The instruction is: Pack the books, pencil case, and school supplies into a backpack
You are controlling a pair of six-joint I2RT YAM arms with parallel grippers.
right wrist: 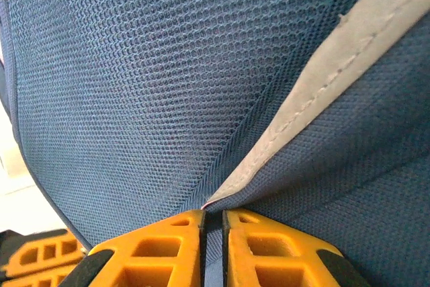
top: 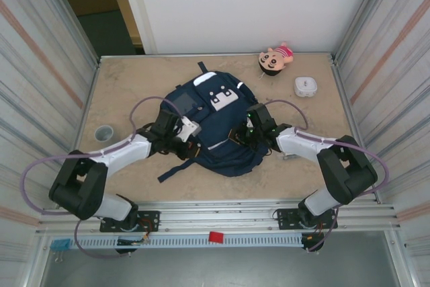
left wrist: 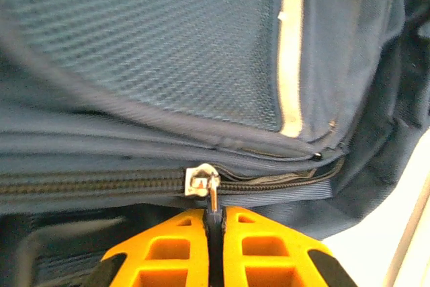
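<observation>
- backpack (top: 215,132) lies flat mid worktop (top: 134,85), navy, white patches and grey panel facing up, top end toward the far wall.
- left tool (left wrist: 215,223) is at the backpack's left flank; in the top view it sits at (top: 190,128).
- left tool's orange fingers (left wrist: 168,247) are pressed together, pinching the metal zipper pull (left wrist: 203,183); the tab hangs straight down into the slit between them.
- zipper track runs left from the pull and looks closed there; to the right of the pull the seam gapes slightly.
- right tool (right wrist: 213,223) is at the backpack's right flank, at (top: 244,132) in the top view.
- right tool's fingers are nearly together, with a fold of navy mesh fabric caught in the narrow gap, just below the end of the pale stripe (right wrist: 316,92).
- pink plush doll (top: 276,58) and white rounded box (top: 306,86) sit at the far right of the worktop, well apart from the backpack.
- small grey round cup (top: 103,132) is near the left edge.
</observation>
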